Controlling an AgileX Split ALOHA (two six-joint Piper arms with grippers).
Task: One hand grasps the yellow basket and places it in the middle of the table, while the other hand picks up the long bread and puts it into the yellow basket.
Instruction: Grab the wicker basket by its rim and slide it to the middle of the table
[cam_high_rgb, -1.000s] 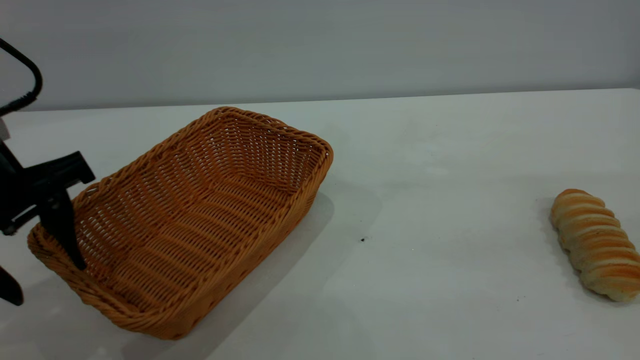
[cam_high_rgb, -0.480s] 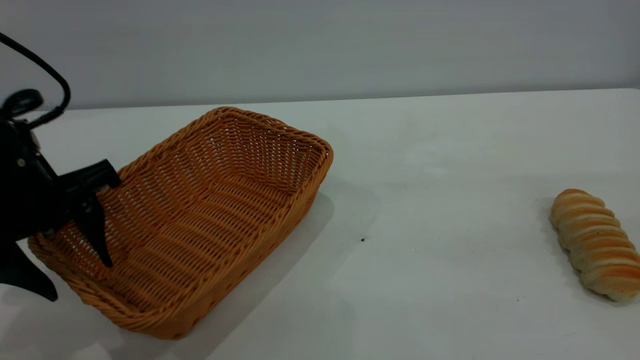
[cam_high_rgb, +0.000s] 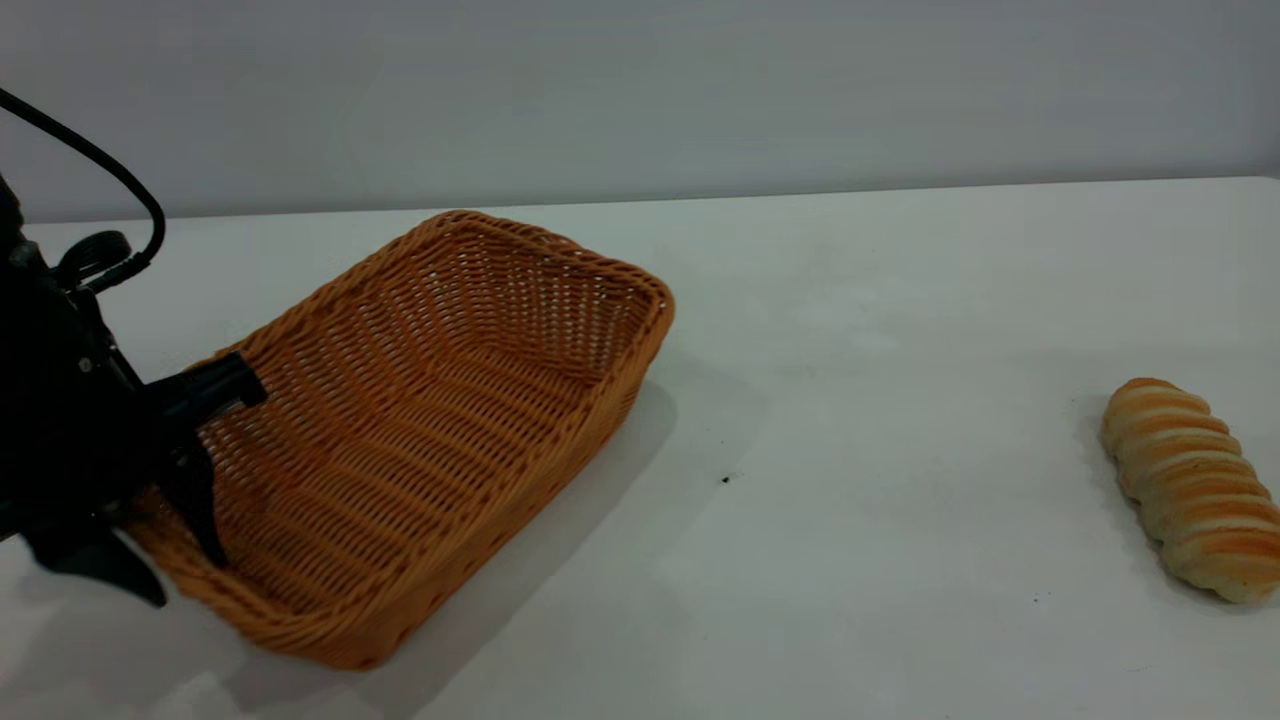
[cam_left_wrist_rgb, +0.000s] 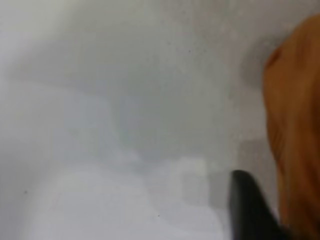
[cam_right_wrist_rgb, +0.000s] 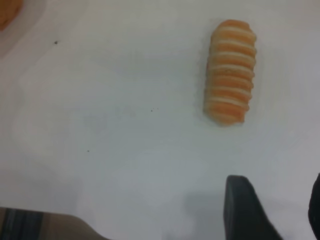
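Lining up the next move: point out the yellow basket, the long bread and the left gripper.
yellow basket (cam_high_rgb: 420, 440): exterior view, woven floor.
long bread (cam_high_rgb: 1190, 490): exterior view, ridged top.
left gripper (cam_high_rgb: 175, 545): exterior view, between fingertips at near rim.

The basket (cam_high_rgb: 420, 430) at the left of the frame is orange-brown all over, with a woven pattern of little criss-cross strands and a braided rim. The bread (cam_high_rgb: 1190, 490) at the far right has stripes going round it, creamy white then golden orange, over and over. The table (cam_high_rgb: 850, 300) is plain white with a few tiny dark dots on it. The left gripper (cam_high_rgb: 170, 560) at the left edge is black, and so are its fingers (cam_high_rgb: 205, 520). The wall behind is plain grey.
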